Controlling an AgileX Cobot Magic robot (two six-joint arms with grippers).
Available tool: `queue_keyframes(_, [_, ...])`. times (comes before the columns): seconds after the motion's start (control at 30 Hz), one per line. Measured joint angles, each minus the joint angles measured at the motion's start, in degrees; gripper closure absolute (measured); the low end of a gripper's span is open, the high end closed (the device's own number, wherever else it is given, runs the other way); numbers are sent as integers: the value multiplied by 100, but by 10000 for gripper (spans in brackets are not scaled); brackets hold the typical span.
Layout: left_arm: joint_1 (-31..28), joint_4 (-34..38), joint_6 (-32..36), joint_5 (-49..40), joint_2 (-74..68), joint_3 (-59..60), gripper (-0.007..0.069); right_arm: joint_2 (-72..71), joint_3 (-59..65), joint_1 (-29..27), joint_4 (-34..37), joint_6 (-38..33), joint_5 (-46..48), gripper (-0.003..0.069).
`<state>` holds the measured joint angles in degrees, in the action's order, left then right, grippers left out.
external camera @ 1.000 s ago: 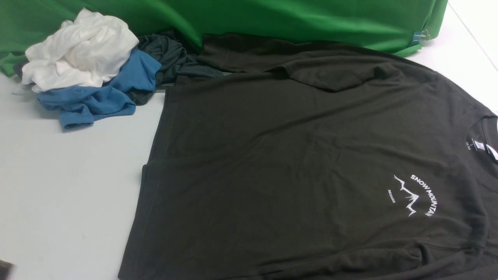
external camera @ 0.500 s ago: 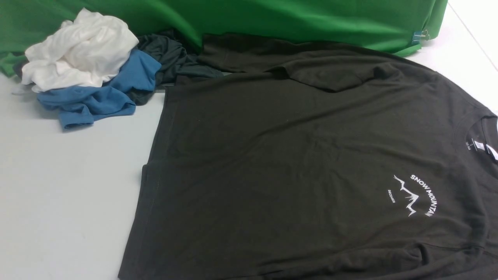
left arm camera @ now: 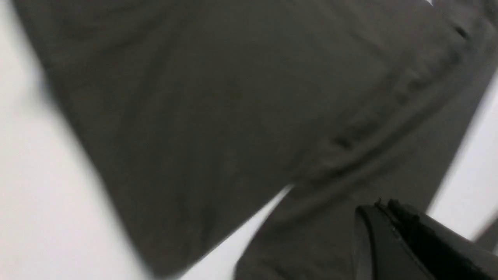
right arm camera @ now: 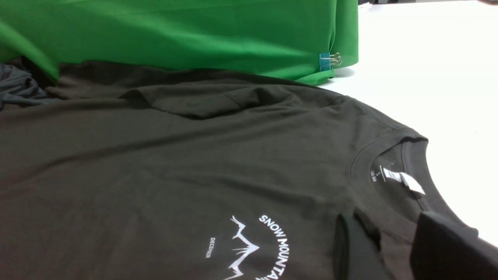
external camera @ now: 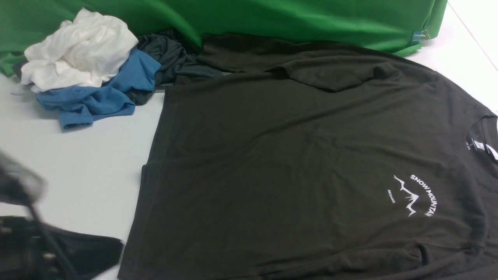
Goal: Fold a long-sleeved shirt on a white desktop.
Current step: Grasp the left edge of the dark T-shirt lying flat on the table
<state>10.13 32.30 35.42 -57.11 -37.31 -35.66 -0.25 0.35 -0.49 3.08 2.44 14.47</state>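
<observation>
The left arm [external camera: 27, 237] swings into the front view's lower left corner, blurred and dark, over the desktop [external camera: 78, 167] beside the shirt [external camera: 291, 155].

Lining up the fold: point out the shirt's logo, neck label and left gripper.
SNOW MOUNTAIN logo [external camera: 412, 196], front view, logo's middle.
neck label [right arm camera: 412, 183], right wrist view, larger white tag.
left gripper [left arm camera: 385, 204], left wrist view, shut fingertips.
</observation>
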Motion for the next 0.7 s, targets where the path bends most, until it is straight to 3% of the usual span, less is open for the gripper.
queue_keyframes(0.03, [103,16,97,19,-41,0,603,0,0,0,0,0,0,417])
queue_keyframes(0.1, [871,43,370,83,-314,-12,603,0,0,0,0,0,0,417])
queue_keyframes(0.13, [871,32,370,83,-314,-12,603,0,0,0,0,0,0,417])
queue_keyframes(0.2, [1627,-311,348,94,-626,-16,603,0,0,0,0,0,0,417])
queue_keyframes(0.37, [2822,-940,306,107,-1363,-18,603,0,0,0,0,0,0,417])
queue_keyframes(0.57, [3509,-1298,312,116,-2157,-22,600,0,0,0,0,0,-27,417])
queue_keyframes(0.7, [3795,-1407,312,125,-2750,-22,549,0,0,0,175,428,-648,417])
